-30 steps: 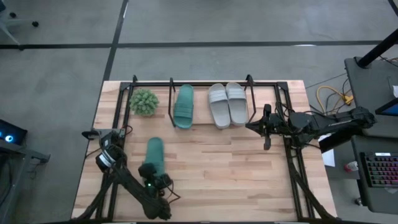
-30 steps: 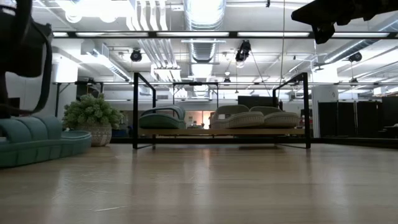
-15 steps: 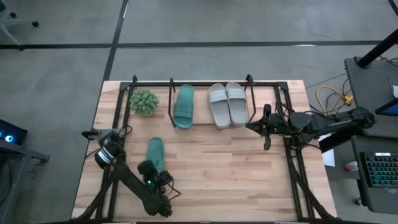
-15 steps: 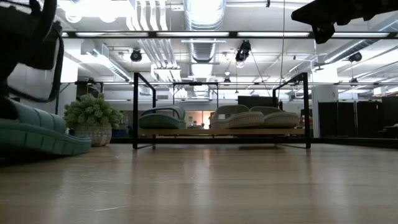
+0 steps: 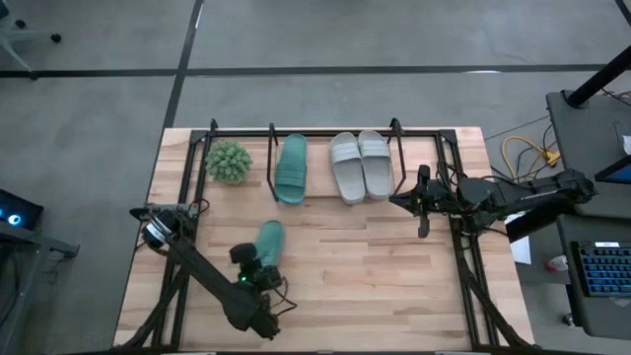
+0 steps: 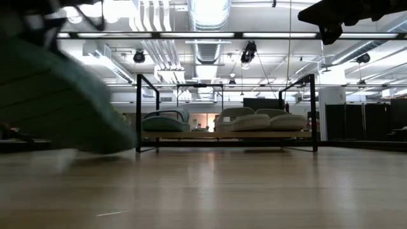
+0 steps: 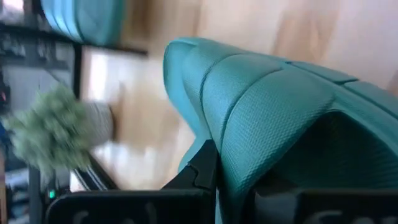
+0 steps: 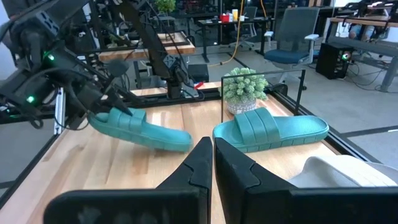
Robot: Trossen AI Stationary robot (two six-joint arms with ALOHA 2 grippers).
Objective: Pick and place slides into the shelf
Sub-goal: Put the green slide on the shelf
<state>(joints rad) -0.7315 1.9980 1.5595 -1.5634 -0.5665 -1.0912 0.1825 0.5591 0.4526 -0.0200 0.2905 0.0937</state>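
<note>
My left gripper (image 5: 248, 264) is shut on a teal-green slide (image 5: 269, 241) and carries it above the table's near left part; the low view shows this slide (image 6: 57, 95) large and blurred. On the shelf (image 5: 211, 129) at the far edge lie another teal slide (image 5: 291, 168) and two pale slides (image 5: 347, 166) (image 5: 375, 164), soles down on its wooden base. My right gripper (image 5: 422, 204) hangs shut and empty beside the shelf's right end. My left gripper holds the teal slide at its near end, by the wide ribbed strap (image 7: 267, 106); the strap itself hides just where the fingers (image 7: 202, 171) sit. The fingers come slanting from the table's near side, along the slide. The slide hangs clear of the table, tilted, with its far end (image 8: 180, 140) lower.
A small green potted plant (image 5: 229, 160) stands at the shelf's left end, beside the shelved teal slide. Black frame rails run along the table's left and right sides. Bare wood lies between the carried slide and the shelf.
My left gripper has taken hold of the teal slide, lifted it off the table and carried it up, toward the right and the shelf. The slide has tipped, its far end now pointing toward the far right.
</note>
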